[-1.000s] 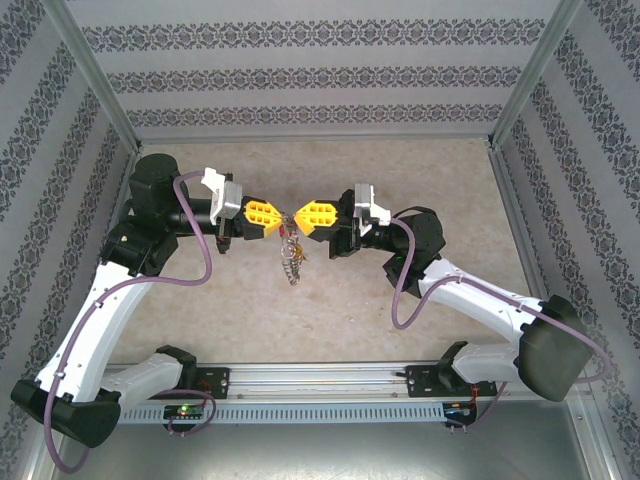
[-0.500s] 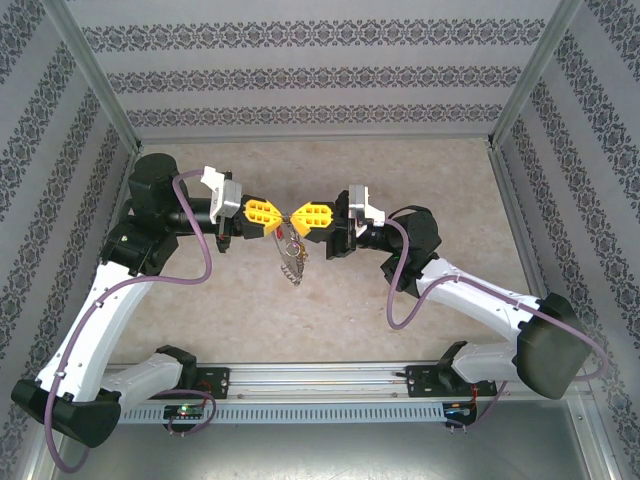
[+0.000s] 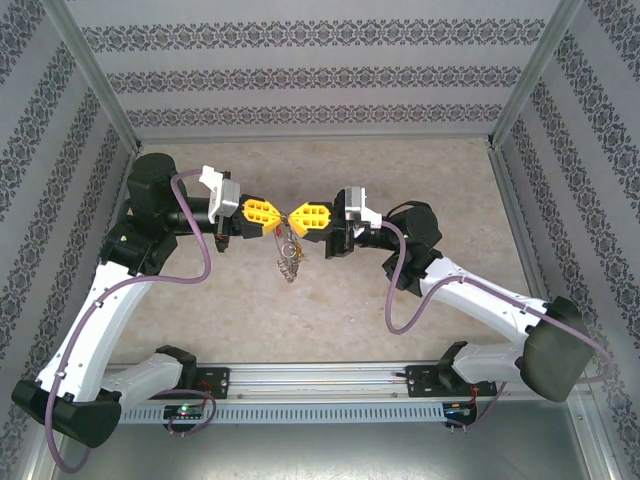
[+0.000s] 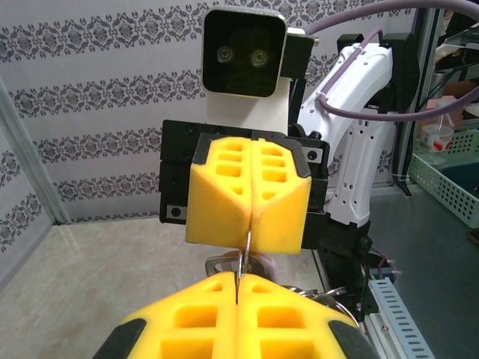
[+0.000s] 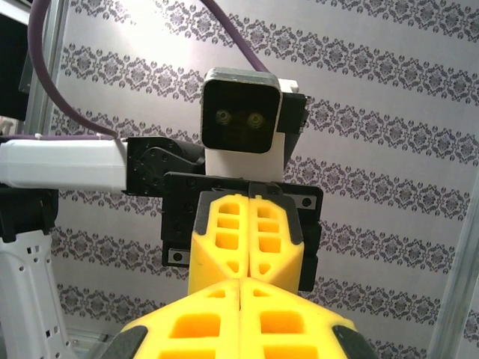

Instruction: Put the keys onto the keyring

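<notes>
Tip to tip, left hand (image 3: 278, 217) and right hand (image 3: 297, 218) both apparently clench the thin grey wire keyring (image 3: 289, 240), silvery keys (image 3: 291, 266) dangling below; feed along the wire, without twisting.

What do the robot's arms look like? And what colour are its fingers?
The arms are long and white with chunky black joints. A thin purple cable loops along each one. The fingers are bright yellow blocks with little square pockets, set in black mounts. Behind them sits a white box with a black face and two round lenses.
</notes>
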`<act>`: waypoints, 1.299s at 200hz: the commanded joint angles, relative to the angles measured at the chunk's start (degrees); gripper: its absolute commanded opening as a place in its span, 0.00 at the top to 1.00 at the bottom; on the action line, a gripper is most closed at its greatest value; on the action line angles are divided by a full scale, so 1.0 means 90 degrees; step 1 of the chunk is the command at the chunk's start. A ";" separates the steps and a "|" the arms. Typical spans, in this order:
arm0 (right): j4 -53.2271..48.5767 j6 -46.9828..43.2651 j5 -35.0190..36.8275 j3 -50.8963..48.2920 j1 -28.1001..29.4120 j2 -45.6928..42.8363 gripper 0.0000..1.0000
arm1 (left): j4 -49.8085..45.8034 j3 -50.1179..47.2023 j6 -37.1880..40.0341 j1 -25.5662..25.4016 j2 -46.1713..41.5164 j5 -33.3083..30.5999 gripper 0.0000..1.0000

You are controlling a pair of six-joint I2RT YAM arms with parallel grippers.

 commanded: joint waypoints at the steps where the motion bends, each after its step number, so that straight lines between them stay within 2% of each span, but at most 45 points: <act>1: -0.0765 -0.0577 -0.0359 0.0190 0.0191 -0.0081 1.00 | 0.0457 0.0086 -0.0086 0.0003 0.0009 0.0122 1.00; 71: -0.1484 -0.1234 -0.0315 0.0273 0.0228 -0.0192 1.00 | 0.0466 0.0092 -0.0101 0.0009 0.0015 0.0117 1.00; 125: -0.3022 -0.2604 0.0218 0.0278 0.0429 -0.0507 1.00 | 0.0642 0.0083 -0.0282 0.0033 0.0052 0.0147 1.00; 236: -0.3189 -0.3084 0.1029 -0.0012 0.0438 -0.0797 1.00 | 0.0802 0.0051 -0.0413 0.0055 -0.0002 0.0175 1.00; 245: -0.3114 -0.3084 0.1065 -0.0062 0.0438 -0.0808 0.95 | 0.0799 0.0037 -0.0409 0.0053 -0.0001 0.0161 1.00; 260: -0.3049 -0.3071 0.1093 -0.0084 0.0439 -0.0828 0.95 | 0.0806 0.0038 -0.0408 0.0053 -0.0001 0.0160 1.00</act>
